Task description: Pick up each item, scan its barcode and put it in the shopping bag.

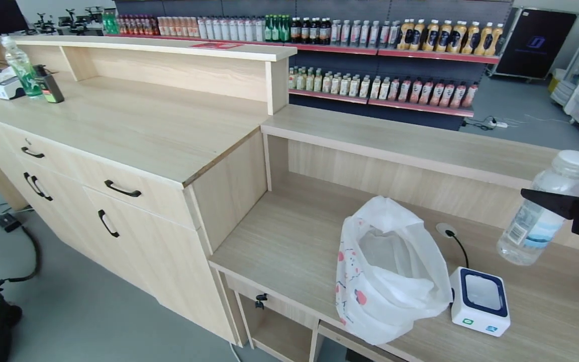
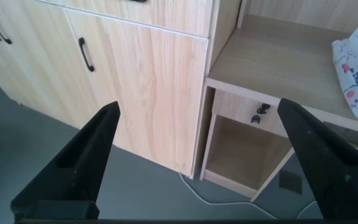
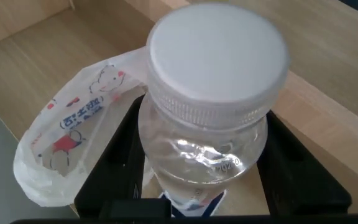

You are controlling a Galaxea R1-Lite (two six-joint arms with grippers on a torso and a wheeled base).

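The right gripper [image 3: 201, 168] is clamping a clear plastic water bottle with a white cap [image 1: 538, 226] around its upper body, holding it tilted to the right of the white, pink-printed plastic shopping bag [image 1: 360, 296]. It is likely handling heavy and slick (thin walls may dent, so the stiffer shoulder suits a grip). The bag is standing open, seemingly empty; the left gripper [image 2: 197, 162] is gaping wide, holding nothing.
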